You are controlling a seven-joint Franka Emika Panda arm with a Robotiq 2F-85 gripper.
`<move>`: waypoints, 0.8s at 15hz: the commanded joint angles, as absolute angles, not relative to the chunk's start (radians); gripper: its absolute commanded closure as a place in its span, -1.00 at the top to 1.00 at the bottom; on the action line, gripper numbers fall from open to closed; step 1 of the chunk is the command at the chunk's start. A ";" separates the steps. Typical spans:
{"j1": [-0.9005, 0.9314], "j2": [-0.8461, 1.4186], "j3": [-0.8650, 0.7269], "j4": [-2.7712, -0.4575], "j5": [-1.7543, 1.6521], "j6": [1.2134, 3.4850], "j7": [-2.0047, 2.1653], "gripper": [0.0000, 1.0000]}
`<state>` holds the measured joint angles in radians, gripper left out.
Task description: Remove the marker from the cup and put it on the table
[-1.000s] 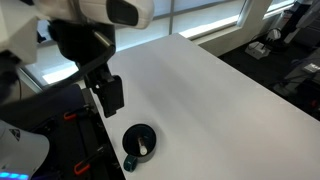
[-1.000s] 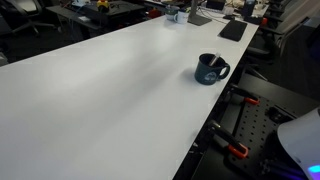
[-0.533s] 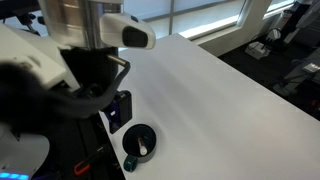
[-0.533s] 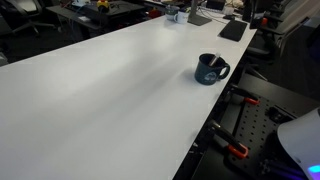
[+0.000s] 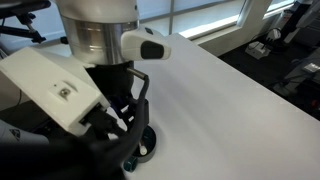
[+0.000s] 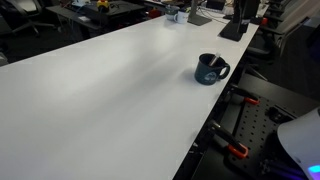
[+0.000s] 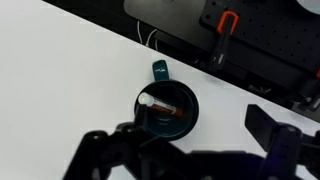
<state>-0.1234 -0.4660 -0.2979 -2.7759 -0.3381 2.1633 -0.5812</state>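
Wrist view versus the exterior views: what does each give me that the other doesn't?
Wrist only: the pincer standing open. Exterior only: the full stretch of the table, and the arm partly blocking the cup. Shared: the dark teal cup standing near the table's edge, and the pale marker lying inside it.

An orange clamp (image 7: 226,20) sits against a black perforated board (image 7: 285,35), and cluttered desks (image 6: 80,12) stand far behind.
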 commanded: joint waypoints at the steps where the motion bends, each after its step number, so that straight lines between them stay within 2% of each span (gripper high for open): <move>1: -0.137 -0.465 -0.283 -2.775 -0.330 2.162 -0.587 1.00; 7: -0.109 -0.393 -0.266 -2.776 -0.226 2.319 -0.476 1.00; 12: -0.125 -0.226 -0.232 -2.776 -0.201 2.549 -0.345 1.00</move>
